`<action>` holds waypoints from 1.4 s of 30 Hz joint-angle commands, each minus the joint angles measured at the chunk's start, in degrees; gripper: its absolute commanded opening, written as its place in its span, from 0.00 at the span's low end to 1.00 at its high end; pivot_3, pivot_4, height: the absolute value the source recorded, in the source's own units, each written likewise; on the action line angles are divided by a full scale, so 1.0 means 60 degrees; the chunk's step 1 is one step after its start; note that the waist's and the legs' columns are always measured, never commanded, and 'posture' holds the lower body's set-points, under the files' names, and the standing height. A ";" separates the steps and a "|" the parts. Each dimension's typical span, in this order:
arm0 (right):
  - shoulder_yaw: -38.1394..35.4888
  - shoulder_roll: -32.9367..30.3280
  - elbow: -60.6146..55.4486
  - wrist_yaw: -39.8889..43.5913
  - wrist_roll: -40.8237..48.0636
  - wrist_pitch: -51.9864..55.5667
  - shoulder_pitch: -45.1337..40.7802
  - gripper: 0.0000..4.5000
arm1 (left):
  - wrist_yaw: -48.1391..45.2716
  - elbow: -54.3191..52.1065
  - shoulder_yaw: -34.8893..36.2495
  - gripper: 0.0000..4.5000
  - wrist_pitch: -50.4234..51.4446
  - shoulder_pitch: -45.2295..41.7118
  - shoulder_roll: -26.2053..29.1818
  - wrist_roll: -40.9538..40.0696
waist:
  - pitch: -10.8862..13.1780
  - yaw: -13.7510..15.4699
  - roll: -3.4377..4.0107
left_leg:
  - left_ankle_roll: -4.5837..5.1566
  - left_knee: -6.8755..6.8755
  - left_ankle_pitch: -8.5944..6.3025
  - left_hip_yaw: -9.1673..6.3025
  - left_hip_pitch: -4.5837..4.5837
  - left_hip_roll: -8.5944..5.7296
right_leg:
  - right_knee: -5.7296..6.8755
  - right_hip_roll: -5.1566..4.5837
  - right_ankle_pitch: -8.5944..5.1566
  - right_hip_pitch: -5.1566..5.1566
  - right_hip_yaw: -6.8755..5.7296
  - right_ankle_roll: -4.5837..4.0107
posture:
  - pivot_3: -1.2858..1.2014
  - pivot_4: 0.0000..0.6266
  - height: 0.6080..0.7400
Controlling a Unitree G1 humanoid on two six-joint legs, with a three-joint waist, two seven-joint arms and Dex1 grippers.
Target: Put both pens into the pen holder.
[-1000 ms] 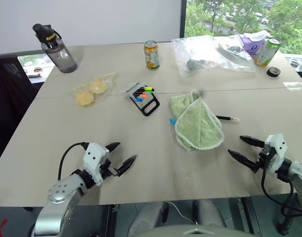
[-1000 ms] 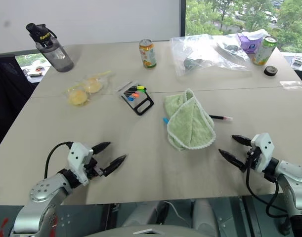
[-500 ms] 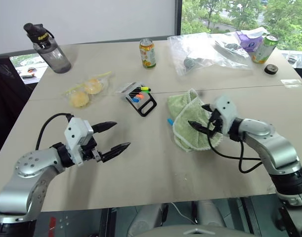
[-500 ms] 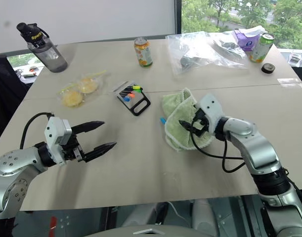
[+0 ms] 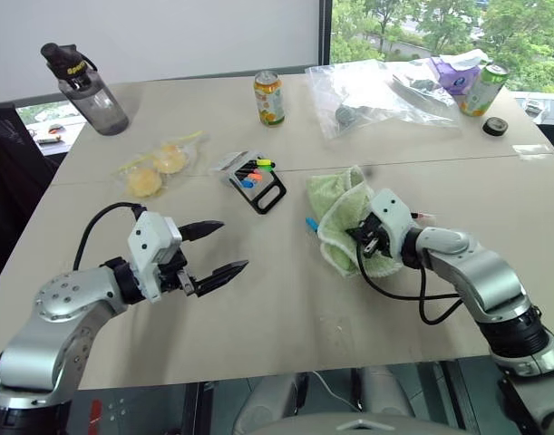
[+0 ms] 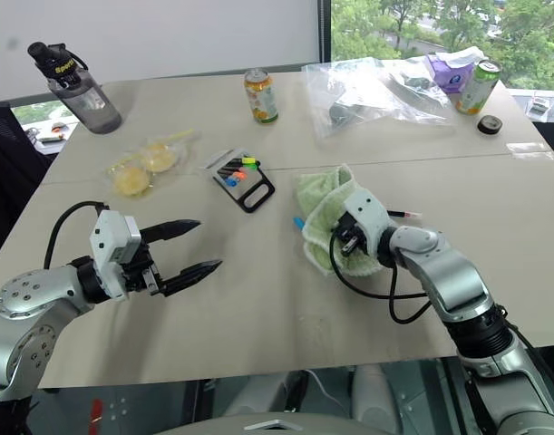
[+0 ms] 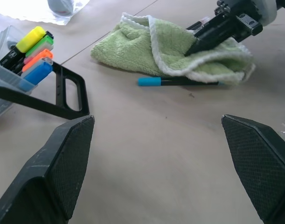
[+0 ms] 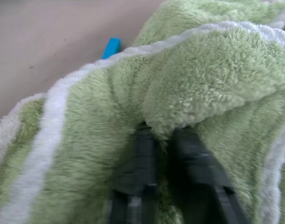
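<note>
Daylight from a window full of green trees is falling across a wide beige table [image 5: 286, 317] made of two tops pushed together, with a pale wall behind.

A second ago the right gripper [image 5: 365, 237] was hanging open near the table's near right edge, well apart from everything. It has since swung in toward the middle and is now pinching shut on a fold of the green towel [image 5: 345, 213], its two black fingers [image 8: 142, 158] pressed together into the plush. The left gripper [image 5: 218, 249] has lifted a little and is hovering over bare table with its jaws spread wide, holding nothing.

This matters because the towel is lying over both pens. The blue-capped pen [image 7: 179, 81] is poking out from under the towel's left edge, its blue end showing. The pink-capped pen [image 5: 420, 216] is sticking out on the towel's far right side. Neither pen is being held. Judging from the grip, the robot is likely getting ready to pull the towel away, so the task is barely begun.

The pen holder [image 5: 263, 180], a small black frame showing yellow, green, orange and blue marker tips, is sitting just left of the towel, near the table's middle.

Farther back are sitting a dark water bottle [image 5: 84, 77], an orange can [image 5: 268, 98], a bag of yellow buns [image 5: 159, 169], clear plastic bags [image 5: 385, 95], a green can [image 5: 490, 89] and a roll of black tape [image 5: 492, 126].
</note>
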 commanded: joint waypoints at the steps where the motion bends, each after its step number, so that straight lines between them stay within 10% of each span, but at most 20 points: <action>1: -0.0691 0.0287 -0.0413 0.0060 0.0421 -0.0406 -0.0015 0.01 | 0.0009 -0.0075 0.0041 1.00 -0.0047 -0.0148 0.0004 0.0018 | 0.0000 -0.0022 0.0001 | 0.0000 0.0000 0.0000 0.0000 0.0001 0.0000 | 0.0001 0.0000 0.0000 0.0000 0.0001 0.0000 | 0.52 0.24 0.99; 15: -0.5843 0.1570 0.0439 0.0000 0.4498 -0.3171 -0.2072 0.01 | -0.0095 0.0047 -0.0138 1.00 -0.0122 -0.0308 -0.0070 0.0077 | 0.0008 -0.0027 0.0008 | 0.0000 0.0000 0.0000 0.0002 0.0006 0.0000 | 0.0010 0.0002 0.0001 0.0000 0.0002 0.0000 | 0.52 0.24 0.99; 39: -0.6819 -0.0103 0.5306 -0.4390 0.0903 -0.5724 -0.2367 0.01 | -0.0555 -0.0131 0.0354 1.00 0.0182 -0.1170 -0.0752 -0.1968 | 0.0013 -0.0294 0.0022 | 0.0001 0.0010 0.0002 0.0022 0.0008 0.0000 | 0.0034 0.0002 0.0001 -0.0009 0.0020 -0.0001 | 0.52 0.24 0.99; 42: -0.6741 -0.0399 0.5408 -0.4685 0.0734 -0.4968 -0.2162 0.32 | -0.0632 -0.0058 0.0298 1.00 0.0109 -0.1113 -0.0764 -0.1914 | 0.0012 -0.0282 0.0024 | 0.0001 0.0013 0.0002 0.0023 0.0008 -0.0001 | 0.0035 0.0002 0.0001 -0.0009 0.0021 -0.0001 | 0.52 0.24 0.99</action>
